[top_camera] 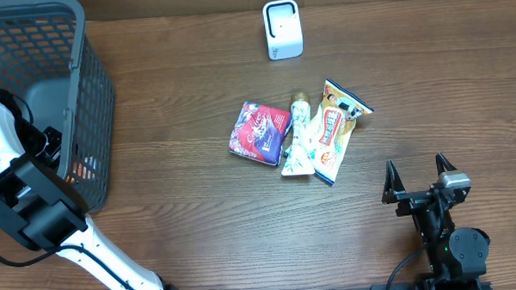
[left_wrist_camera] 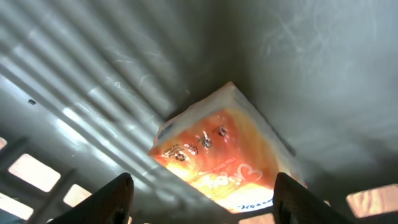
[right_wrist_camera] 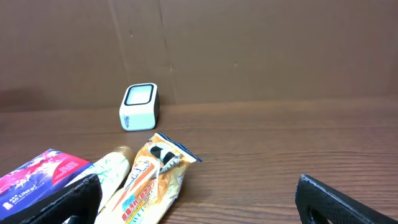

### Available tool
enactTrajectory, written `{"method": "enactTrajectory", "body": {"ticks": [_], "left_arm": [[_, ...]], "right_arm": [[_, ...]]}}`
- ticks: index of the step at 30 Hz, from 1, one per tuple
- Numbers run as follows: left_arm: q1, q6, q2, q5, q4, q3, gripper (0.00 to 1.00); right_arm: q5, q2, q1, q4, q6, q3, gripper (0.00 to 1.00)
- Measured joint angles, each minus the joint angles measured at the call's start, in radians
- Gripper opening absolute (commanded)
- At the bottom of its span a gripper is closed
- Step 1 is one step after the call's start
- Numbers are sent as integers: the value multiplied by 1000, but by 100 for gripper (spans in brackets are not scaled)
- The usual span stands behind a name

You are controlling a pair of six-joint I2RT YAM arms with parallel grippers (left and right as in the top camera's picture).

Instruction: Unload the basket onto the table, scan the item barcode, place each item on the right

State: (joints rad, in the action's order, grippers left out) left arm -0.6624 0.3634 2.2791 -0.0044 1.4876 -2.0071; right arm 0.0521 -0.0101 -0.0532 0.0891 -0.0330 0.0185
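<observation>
Table (top_camera: 200, 216): mid-brown, with darker wood-grain streaks running across it.

Basket (top_camera: 97, 90): grey throughout, with a square mesh pattern on the walls.

Scanner (top_camera: 282, 29): white casing with a dark-framed pale window.

Red packet (top_camera: 259, 132): red and purple print with a blue edge and white lettering.

Pale packet (top_camera: 297, 139): cream-white with a faint green pattern and a tan top end.

Orange packet (top_camera: 335, 125): orange-yellow with a red and white label and a dark blue trim.

Boxed pack (left_wrist_camera: 217, 155): orange fading to yellow, with whitish edges and small dark markings.
</observation>
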Motion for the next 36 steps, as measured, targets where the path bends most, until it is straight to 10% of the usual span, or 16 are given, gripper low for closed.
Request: {"method": "enactTrajectory", "body": {"ticks": [8, 16, 25, 36], "left_arm": [[0, 73, 0, 19, -73, 54, 62], [0, 69, 1, 29, -111, 115, 4], [0, 52, 14, 39, -6, -27, 4], [0, 52, 6, 268, 171, -722, 4]], "right_arm": [[0, 0, 0, 1, 0, 0, 100], [0, 0, 0, 0, 1, 0, 100], [0, 0, 0, 0, 1, 0, 100], [-1, 0, 0, 0, 0, 0, 100]]}}
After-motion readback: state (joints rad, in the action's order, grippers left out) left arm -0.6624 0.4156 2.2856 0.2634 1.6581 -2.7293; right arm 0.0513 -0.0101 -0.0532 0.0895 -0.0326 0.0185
